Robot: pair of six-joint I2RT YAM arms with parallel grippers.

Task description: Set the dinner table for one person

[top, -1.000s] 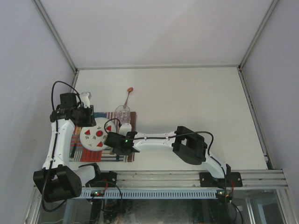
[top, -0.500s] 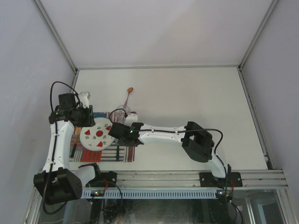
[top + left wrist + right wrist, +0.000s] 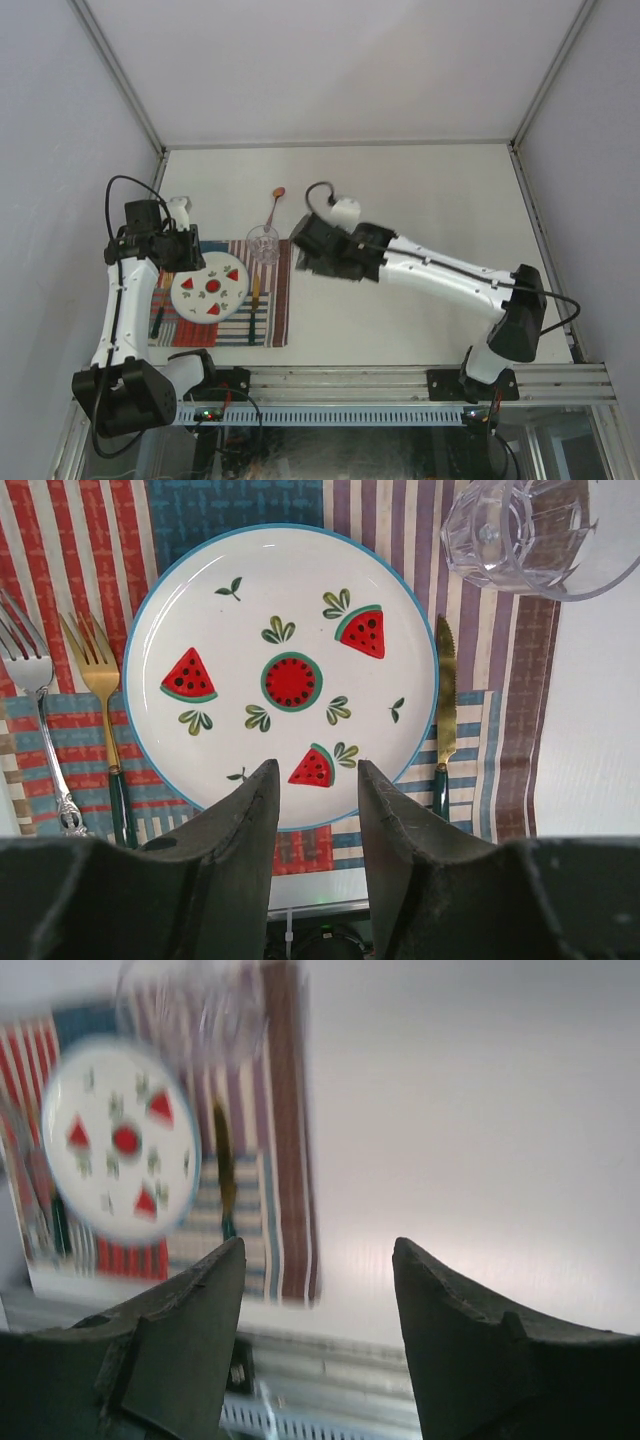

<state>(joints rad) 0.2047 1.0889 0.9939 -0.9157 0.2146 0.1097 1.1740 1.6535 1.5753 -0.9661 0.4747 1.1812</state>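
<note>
Setting looks mostly laid. Below the left fingers (image 3: 255,810) is the watermelon plate (image 3: 290,680) on the striped placemat (image 3: 515,710). Gold fork (image 3: 100,680) + silver fork (image 3: 35,670) lie to their left, knife (image 3: 445,710) to their right, clear glass (image 3: 530,530) ahead-right. Left fingers: partly open, narrow gap, nothing in it. Right fingers (image 3: 200,1300): wider apart, empty, over bare worktop (image 3: 430,210) just right of the mat (wrist view blurred). The worktop lies under the right fingers and spreads far ahead and right.

Odd one out = spoon (image 3: 274,208), off the mat on bare worktop, beyond the glass. From the right fingers it's ahead-left, near. From the left fingers it's ahead and well to the right. Its long axis runs near-to-far, slightly tilted, w/ bowl at the far end and handle toward the glass; touching or not, can't tell. Prob. next: right arm, the nearer one, takes the handle w/ fingers closing across it. Risk: clipping the glass.
</note>
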